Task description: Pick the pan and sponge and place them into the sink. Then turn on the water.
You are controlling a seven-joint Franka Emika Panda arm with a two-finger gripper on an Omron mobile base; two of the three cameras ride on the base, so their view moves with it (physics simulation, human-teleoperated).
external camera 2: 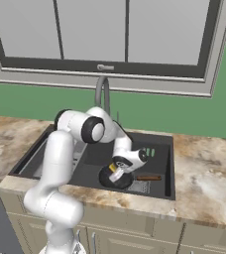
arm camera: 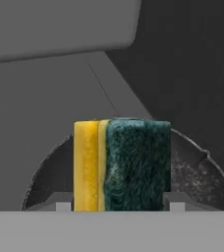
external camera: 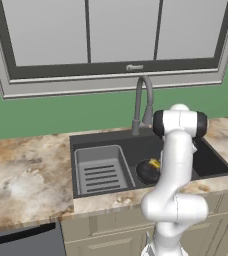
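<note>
- One pan [external camera 2: 116,179] lies inside the sink [external camera: 81,140], handle [external camera 2: 148,177] pointing right in the right base view.
- One sponge [arm camera: 122,165] sits between the gripper [arm camera: 120,202] fingers [arm camera: 60,202] directly over the pan, jaws flanking it on both sides; whether they squeeze it or have let go, I cannot tell.
- One ribbed rack [external camera: 101,171] fills the basin's left part.
- One faucet [external camera: 141,102] stands behind the basin, under the window [external camera: 111,35].
- The arm [external camera: 175,165] hides part of the pan in the left base view.
</note>
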